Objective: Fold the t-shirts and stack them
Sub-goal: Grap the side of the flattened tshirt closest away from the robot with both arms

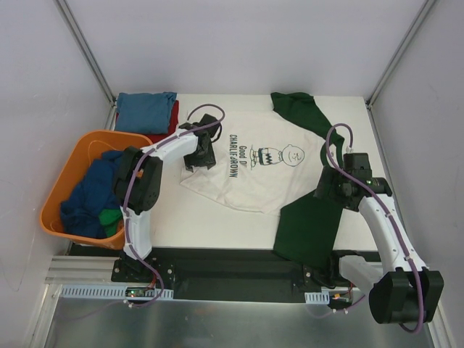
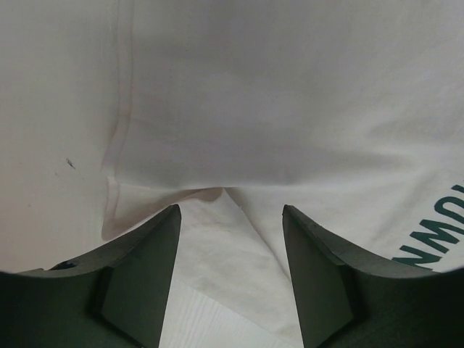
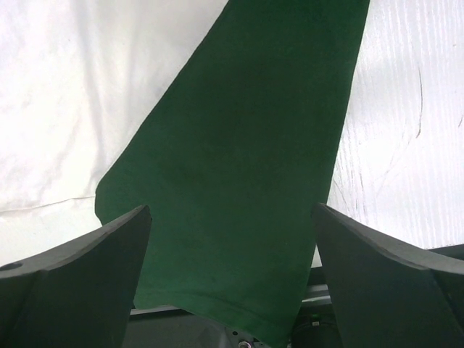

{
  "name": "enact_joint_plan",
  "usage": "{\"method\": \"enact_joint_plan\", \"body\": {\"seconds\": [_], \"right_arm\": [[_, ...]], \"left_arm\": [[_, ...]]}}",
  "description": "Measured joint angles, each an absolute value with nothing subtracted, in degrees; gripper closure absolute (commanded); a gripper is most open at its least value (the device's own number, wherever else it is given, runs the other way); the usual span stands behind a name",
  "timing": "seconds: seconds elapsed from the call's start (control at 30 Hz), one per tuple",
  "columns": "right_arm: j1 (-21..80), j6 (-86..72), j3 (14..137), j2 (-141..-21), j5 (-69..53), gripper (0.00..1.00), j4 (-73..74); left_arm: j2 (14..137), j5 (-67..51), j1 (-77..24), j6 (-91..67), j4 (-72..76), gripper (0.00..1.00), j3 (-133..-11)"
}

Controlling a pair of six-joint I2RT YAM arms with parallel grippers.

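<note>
White panels on metal posts wall in the white table (image 1: 210,221), with both my arms bolted at its near edge. My left arm bends far and rightward, setting my left gripper (image 1: 199,156) on the left edge of the cream t-shirt (image 1: 250,170). Its fingers (image 2: 145,275) stand moderately apart astride a soft fold, clamping nothing. My right arm reaches leftward, and my right gripper (image 1: 330,190) hangs spread wide and empty above the dark green sleeve (image 3: 239,159), a smooth knit strip draping over the near table edge. At far left a folded blue shirt (image 1: 145,110) lies atop a red shirt (image 1: 172,123). A navy shirt (image 1: 90,199) is crumpled in the orange plastic basket (image 1: 69,167) at the left.
</note>
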State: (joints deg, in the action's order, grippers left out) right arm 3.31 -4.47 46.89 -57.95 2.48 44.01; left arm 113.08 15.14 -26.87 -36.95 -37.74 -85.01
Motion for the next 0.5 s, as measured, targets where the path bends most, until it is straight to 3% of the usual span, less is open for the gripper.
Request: {"method": "enact_joint_plan", "body": {"seconds": [0.2, 0.43, 0.47, 0.5], "right_arm": [[3.31, -4.47, 46.89, -58.89, 2.72, 0.04, 44.03], [3.31, -4.45, 46.89, -59.37, 2.81, 0.04, 44.01], [3.31, -4.45, 46.89, -59.48, 2.83, 0.04, 44.01], [3.31, -4.45, 46.89, -59.53, 2.83, 0.04, 44.01]], "left_arm": [[114.98, 15.70, -26.87, -36.67, -39.35, 0.61, -85.12], [115.28, 16.69, -26.87, -36.88, -39.97, 0.92, -85.06], [115.28, 16.78, -26.87, -36.97, -39.97, 1.00, -84.95], [115.28, 16.84, -26.87, -36.95, -39.97, 1.00, -84.75]]}}
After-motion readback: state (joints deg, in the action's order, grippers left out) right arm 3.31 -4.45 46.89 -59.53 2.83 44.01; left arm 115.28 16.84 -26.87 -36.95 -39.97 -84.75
